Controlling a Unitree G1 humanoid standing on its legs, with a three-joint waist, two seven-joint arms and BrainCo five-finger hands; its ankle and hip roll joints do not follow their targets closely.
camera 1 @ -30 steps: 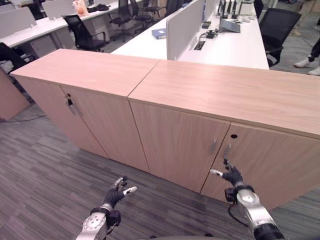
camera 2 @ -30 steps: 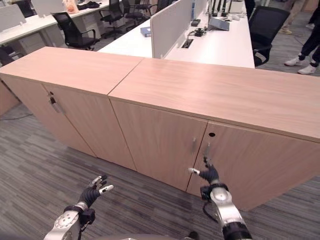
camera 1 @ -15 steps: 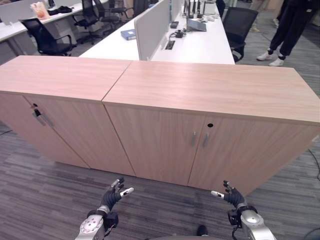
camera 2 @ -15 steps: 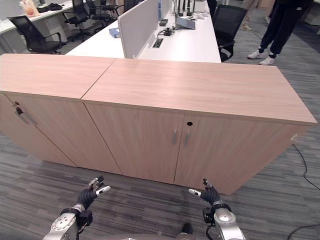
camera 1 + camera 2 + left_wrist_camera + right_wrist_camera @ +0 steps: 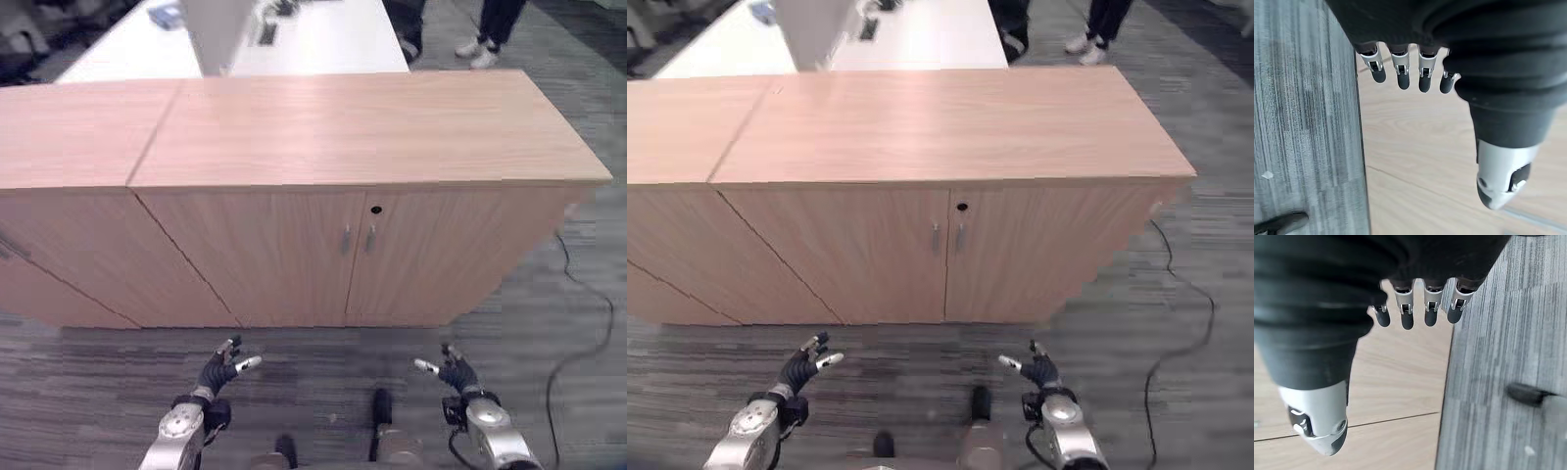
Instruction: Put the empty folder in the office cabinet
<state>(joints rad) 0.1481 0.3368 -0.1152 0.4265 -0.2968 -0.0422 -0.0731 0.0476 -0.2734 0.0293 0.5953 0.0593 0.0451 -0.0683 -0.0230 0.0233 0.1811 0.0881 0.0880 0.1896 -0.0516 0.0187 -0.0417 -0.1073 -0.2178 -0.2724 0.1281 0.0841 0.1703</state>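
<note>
Two wood cabinets stand side by side on grey striped carpet (image 5: pixel 88 372); the right cabinet (image 5: pixel 353 147) runs its long axis across the view, left to right, with its front facing the robot. Its flat top is bare wood. The left cabinet (image 5: pixel 59 137) butts against it, touching along one seam. Behind both lies a white desk (image 5: pixel 323 39) with a grey divider (image 5: pixel 216 29) upright along its middle. A person's legs (image 5: pixel 495 29) and pale shoes show on the carpet past the desk's right side. The right cabinet has two doors, both closed, meeting at a vertical centre line; two small handles (image 5: pixel 358 239) sit just beside that line, one on each door, with a dark keyhole (image 5: pixel 376 210) above the right one. The folder lies on the white desk: neither hand carries it and the cabinet top holds nothing. Left hand (image 5: pixel 219 369) hovers low over the carpet, well apart from the doors, fingers (image 5: pixel 1400 66) extended and relaxed, thumb apart, grasping nothing. Right hand (image 5: pixel 453 371) hovers likewise at the lower right, fingers (image 5: pixel 1415 303) straight, released, empty. A black cable (image 5: pixel 588 323) trails over the carpet by the cabinet's right end.
</note>
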